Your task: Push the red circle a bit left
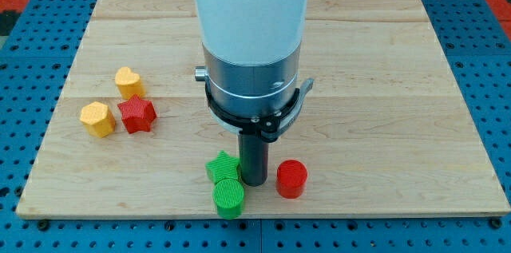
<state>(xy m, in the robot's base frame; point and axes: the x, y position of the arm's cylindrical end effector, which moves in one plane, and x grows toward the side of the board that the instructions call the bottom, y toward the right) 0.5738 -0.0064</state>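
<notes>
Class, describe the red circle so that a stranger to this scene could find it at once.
Start at the wooden board and go to its bottom edge, just right of my tip. The red circle stands there, a short round cylinder. The red star is far left, and the nearby round block is the green circle.

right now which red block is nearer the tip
The red circle, just to the view's right of my tip. The red star sits far off at the view's left, beside two yellow blocks.
</notes>
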